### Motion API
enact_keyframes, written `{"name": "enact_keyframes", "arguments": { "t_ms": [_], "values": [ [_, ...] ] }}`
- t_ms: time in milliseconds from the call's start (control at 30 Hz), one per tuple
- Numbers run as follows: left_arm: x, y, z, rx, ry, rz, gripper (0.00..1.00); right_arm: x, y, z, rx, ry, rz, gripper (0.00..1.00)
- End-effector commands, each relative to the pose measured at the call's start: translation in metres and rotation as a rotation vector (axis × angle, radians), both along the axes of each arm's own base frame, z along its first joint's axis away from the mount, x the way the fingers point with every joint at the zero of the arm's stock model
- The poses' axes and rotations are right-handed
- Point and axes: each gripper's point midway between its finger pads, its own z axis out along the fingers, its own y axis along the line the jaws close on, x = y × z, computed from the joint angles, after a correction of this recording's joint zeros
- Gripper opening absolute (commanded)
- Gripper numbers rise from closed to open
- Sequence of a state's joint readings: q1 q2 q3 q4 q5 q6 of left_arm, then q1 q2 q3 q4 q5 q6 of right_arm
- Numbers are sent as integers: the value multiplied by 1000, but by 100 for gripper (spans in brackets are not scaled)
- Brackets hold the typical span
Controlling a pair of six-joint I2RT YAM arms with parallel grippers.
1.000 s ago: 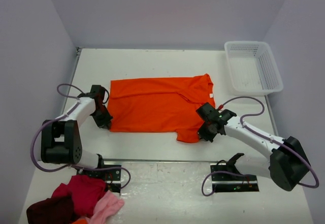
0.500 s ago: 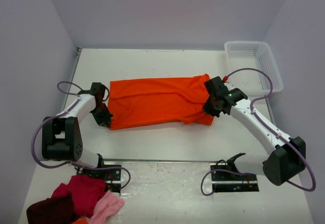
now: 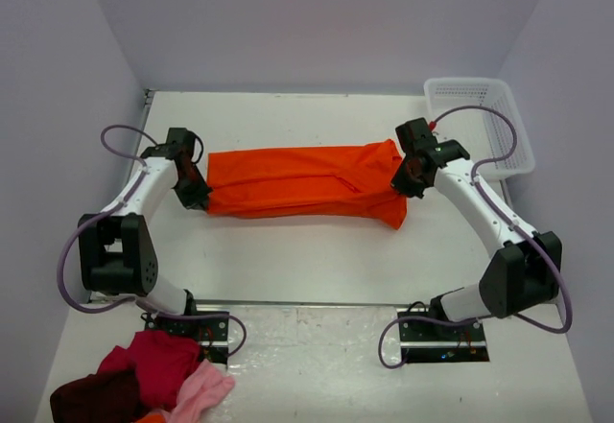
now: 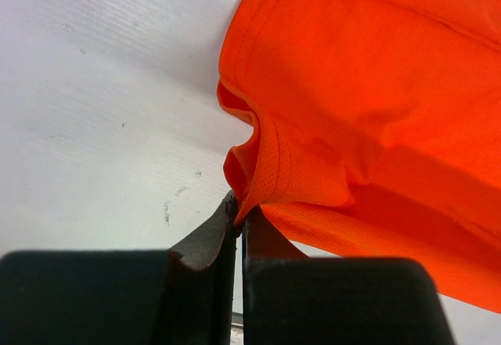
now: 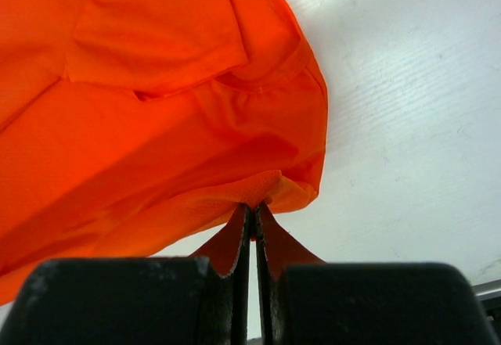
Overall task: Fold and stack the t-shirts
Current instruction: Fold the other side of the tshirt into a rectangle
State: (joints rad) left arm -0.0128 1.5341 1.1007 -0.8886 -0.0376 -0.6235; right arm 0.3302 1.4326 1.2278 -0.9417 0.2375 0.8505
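The left gripper [image 3: 200, 193] and right gripper [image 3: 404, 179] are each clamping an end of the orange t-shirt [image 3: 297, 185] stretched between them. The first lengthwise fold appears under way, with further folds and stacking remaining.

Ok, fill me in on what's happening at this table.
Two robot arms are folding an orange t-shirt. The left gripper is shut on its hem end, the right gripper on its collar end, the shirt doubled into a long band between them. More clothes lie heaped at the near left; a white basket sits far right.
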Motion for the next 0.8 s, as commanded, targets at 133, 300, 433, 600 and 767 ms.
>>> {"name": "enact_keyframes", "arguments": {
  "t_ms": [133,300,433,600,767],
  "values": [
    [15,10,2,34,16,-13,0,32,-14,18,-17,-28,9,0],
    [25,9,1,31,9,-13,0,44,-21,13,-36,-9,19,0],
    [40,8,3,25,-3,-20,0,58,-23,11,-24,-12,20,0],
    [55,6,4,14,-12,-24,0,75,-25,12,-33,-16,24,0],
    [67,6,1,17,-9,-31,0,90,-28,15,-20,-18,24,0]
  ]
}}
